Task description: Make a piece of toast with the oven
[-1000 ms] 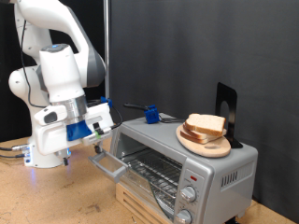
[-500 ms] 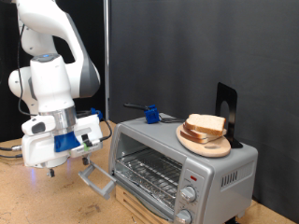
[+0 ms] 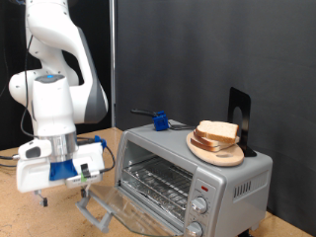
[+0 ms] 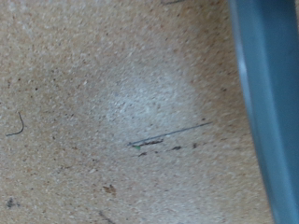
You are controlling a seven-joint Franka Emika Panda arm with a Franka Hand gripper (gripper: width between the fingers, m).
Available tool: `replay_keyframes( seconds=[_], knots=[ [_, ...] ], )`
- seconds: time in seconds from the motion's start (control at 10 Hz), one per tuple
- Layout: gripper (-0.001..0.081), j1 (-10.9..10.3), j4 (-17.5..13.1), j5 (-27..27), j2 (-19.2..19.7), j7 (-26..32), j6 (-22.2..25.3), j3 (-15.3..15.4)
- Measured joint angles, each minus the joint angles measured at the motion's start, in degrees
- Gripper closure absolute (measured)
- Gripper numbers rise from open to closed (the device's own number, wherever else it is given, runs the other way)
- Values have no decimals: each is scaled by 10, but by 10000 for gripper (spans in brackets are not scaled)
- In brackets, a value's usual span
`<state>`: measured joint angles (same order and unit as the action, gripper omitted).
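Observation:
The silver oven (image 3: 232,178) stands at the exterior view's right with its glass door (image 3: 111,205) swung down nearly flat, so the wire rack (image 3: 158,179) inside shows. The piece of toast (image 3: 219,131), pale with a brown crust, lies stacked with another slice on a round wooden plate (image 3: 211,151) on the oven's roof. My gripper (image 3: 89,180) hangs low at the left, just above the door's handle (image 3: 91,208). The wrist view shows only speckled tabletop (image 4: 112,112) and a blue-grey edge (image 4: 271,103); no fingers appear there.
A blue object (image 3: 158,121) and a black stand (image 3: 239,111) sit on the oven's roof beside the plate. Two knobs (image 3: 200,206) are on the oven's front. The oven rests on a wooden board on the table (image 3: 25,219). A black backdrop is behind.
The gripper has moved down and to the exterior view's left, and the oven door has swung from half open to nearly level.

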<state>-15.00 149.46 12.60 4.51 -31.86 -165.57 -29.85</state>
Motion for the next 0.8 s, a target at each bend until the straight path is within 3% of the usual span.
replay_keyframes(
  seconds=[0.2,0.5,0.6,0.8],
  knots=[
    [-1,8,-16,42,51,26,-22,14],
    [-1,52,-37,114,114,85,-54,70],
    [-1,68,-42,135,125,100,-59,97],
    [-2,80,-47,160,128,110,-57,142]
  ],
)
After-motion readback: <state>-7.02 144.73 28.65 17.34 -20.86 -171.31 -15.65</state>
